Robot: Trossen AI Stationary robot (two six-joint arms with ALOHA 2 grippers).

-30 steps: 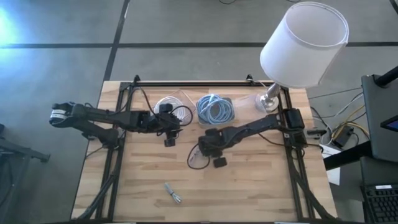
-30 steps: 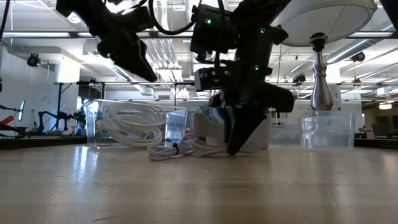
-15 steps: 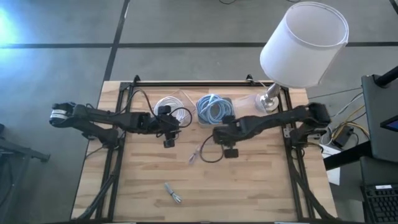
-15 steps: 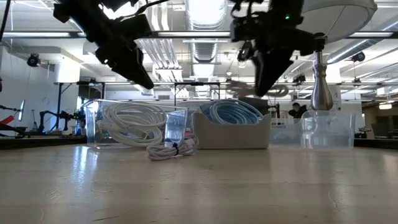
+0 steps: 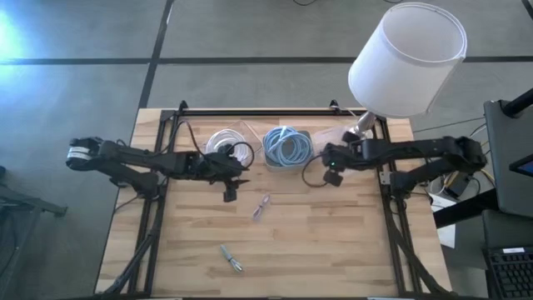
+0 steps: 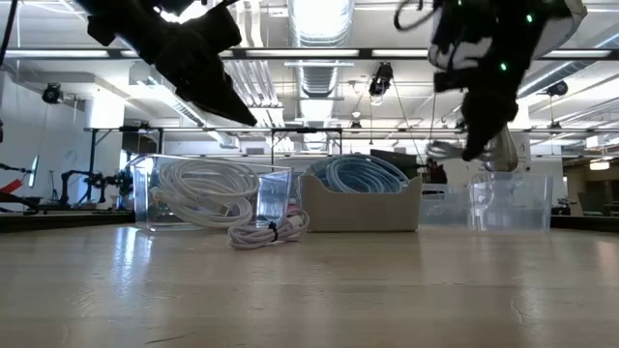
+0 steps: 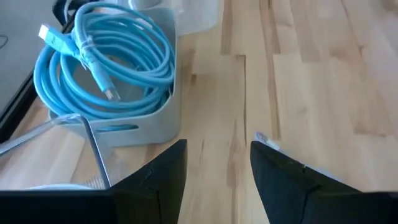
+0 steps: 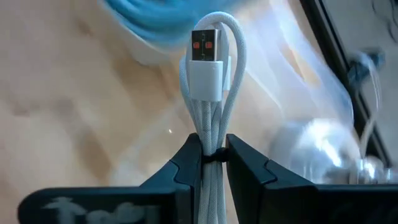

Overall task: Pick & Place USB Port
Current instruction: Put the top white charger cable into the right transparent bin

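Note:
My right gripper (image 5: pixel 333 173) hangs above the table's far right part, near the lamp base and a clear tub (image 5: pixel 350 136), shut on a bundled white USB cable (image 8: pixel 209 106) whose USB plug (image 8: pixel 205 53) sticks out beyond the fingers. In the low view this gripper (image 6: pixel 471 145) is high above the tabletop. My left gripper (image 5: pixel 229 187) is open and holds nothing. It hovers in front of the clear box of white cables (image 5: pixel 223 142), and the left wrist view shows its fingers (image 7: pixel 217 168) apart over bare wood. A second white cable bundle (image 6: pixel 271 230) lies on the table. My right gripper pinches the white cable bundle between its two fingers at a dark tie band around the strands (image 8: pixel 209 142). The looped end with the plug stands out past the fingertips. The bundle is lifted clear of the table; how much hangs behind the fingers is hidden.
A grey bin of blue cable (image 5: pixel 287 146) stands at the far middle, between the clear box and the clear tub. The lamp (image 5: pixel 406 58) overhangs the far right corner, its base (image 6: pixel 498 126) behind the tub. A small metal piece (image 5: pixel 231 258) lies near the front edge.
My right gripper has risen from the table's middle and swung toward the right and far edge, carrying the white cable bundle up clear of the wood. My left gripper has stayed in about the same place, open.

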